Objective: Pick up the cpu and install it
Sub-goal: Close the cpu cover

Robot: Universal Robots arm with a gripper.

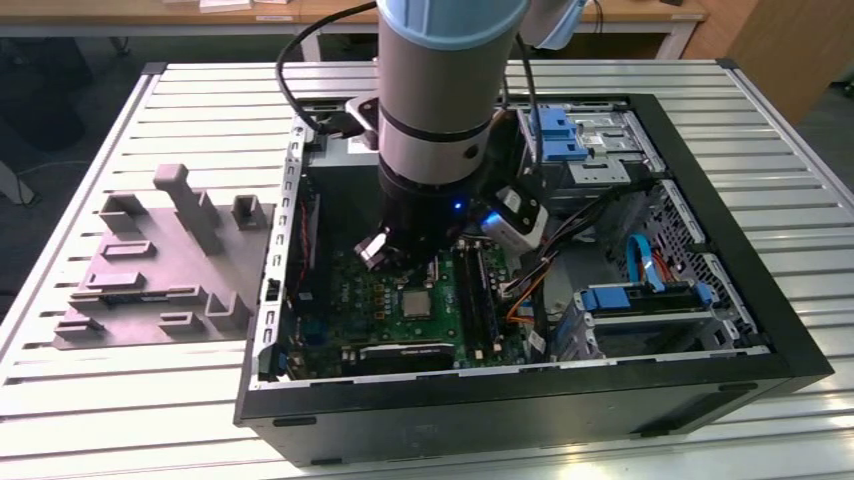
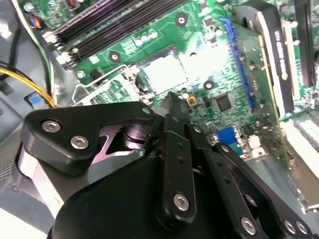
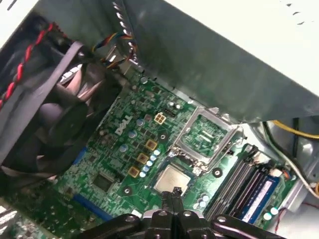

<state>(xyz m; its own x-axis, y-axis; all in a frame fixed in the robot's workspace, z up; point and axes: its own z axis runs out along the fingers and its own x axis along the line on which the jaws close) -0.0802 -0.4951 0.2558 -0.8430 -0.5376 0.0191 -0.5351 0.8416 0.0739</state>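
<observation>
"Ribbed aluminium is the largest element: the table [image 1: 747, 130], with the black computer case [image 1: 534, 410] lying open on it. My arm [image 1: 434, 100] comes down into the case over the green motherboard [image 3: 114, 149]." (operator)

"And the part itself?" (trainee)

"The cpu [image 3: 172, 179] is a silvery square lying flat in its socket, level with the frame around it as far as I can judge. The hinged load plate [image 3: 205, 133] stands open just beside it. In the exterior view the cpu [image 1: 418, 303] sits below the wrist." (operator)

"What is the tool doing?" (trainee)

"In the first wrist view the gripper [image 3: 172, 191] has its fingers drawn together with no gap between them and nothing held. The tips are poised at the chip's near edge, and I cannot tell whether they touch it." (operator)

"How would it handle?" (trainee)

"My judgement is that it is very light and rigid, with a smooth metal lid that offers little friction. The underside is probably delicate, so any tilt or scrape risks damage. I would hold it only by two opposite edges of the pale rim — level and with light force." (operator)
</observation>
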